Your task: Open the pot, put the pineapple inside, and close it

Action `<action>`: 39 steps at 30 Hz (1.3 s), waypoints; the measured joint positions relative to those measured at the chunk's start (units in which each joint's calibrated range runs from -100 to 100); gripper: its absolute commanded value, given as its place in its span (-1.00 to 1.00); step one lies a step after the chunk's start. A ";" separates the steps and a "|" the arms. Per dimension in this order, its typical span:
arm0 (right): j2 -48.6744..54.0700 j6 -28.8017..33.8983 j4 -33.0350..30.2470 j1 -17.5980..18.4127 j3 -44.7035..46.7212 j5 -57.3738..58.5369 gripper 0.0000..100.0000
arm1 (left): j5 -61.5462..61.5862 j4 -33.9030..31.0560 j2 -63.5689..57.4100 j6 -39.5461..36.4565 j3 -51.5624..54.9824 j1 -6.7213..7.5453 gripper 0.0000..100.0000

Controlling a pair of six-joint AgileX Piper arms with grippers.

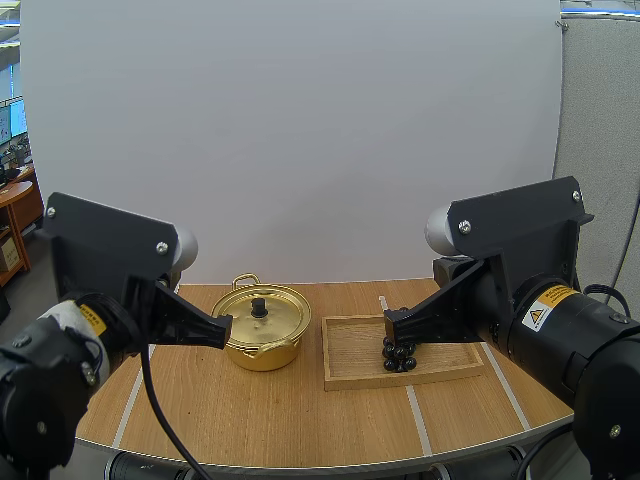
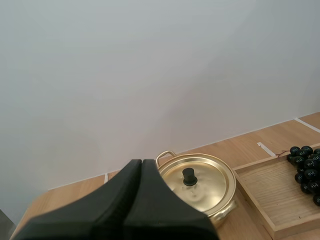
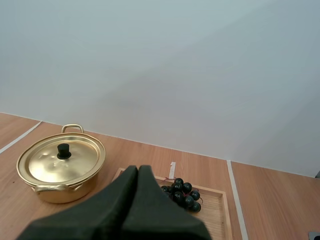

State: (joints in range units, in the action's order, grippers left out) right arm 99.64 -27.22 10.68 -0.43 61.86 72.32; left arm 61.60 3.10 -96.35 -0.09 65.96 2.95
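well, the gold pot (image 1: 264,342) stands on the table (image 1: 250,420) with its lid (image 1: 270,312) on, and a black knob (image 1: 259,305) stands upright at the lid's middle. just right of the pot, not touching it, lies a wooden tray (image 1: 350,368). a bunch of dark grapes (image 1: 399,353) rests in the tray, about in the middle. my left gripper (image 1: 226,328) hangs by the pot's left rim, its fingers pressed together into one dark wedge, holding nothing. my right gripper (image 1: 389,320) hovers over the grapes, right of the pot, fingers likewise pressed together and empty.
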 measured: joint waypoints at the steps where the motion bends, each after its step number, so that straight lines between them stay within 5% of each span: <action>1: 0.00 0.00 0.00 -0.10 0.00 0.00 -1.00 | 0.44 -0.08 -1.01 0.00 0.00 0.00 -1.00; 15: 0.00 0.00 0.09 -0.41 0.00 0.00 -1.00 | 1.46 -0.34 -3.29 -0.19 0.00 0.00 -1.00; 28: 0.00 -0.14 0.09 -0.05 0.99 0.34 -1.00 | 0.47 -1.25 -3.29 -0.75 0.15 -2.50 -1.00; 39: 0.00 -0.69 -2.59 -0.05 14.35 -26.72 -1.00 | -36.00 -1.34 -3.41 -1.07 11.87 -2.50 -1.00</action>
State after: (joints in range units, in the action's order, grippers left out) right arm 99.64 -27.91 8.08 -0.48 76.20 45.60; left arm 25.60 1.76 -99.75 -1.16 77.83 0.45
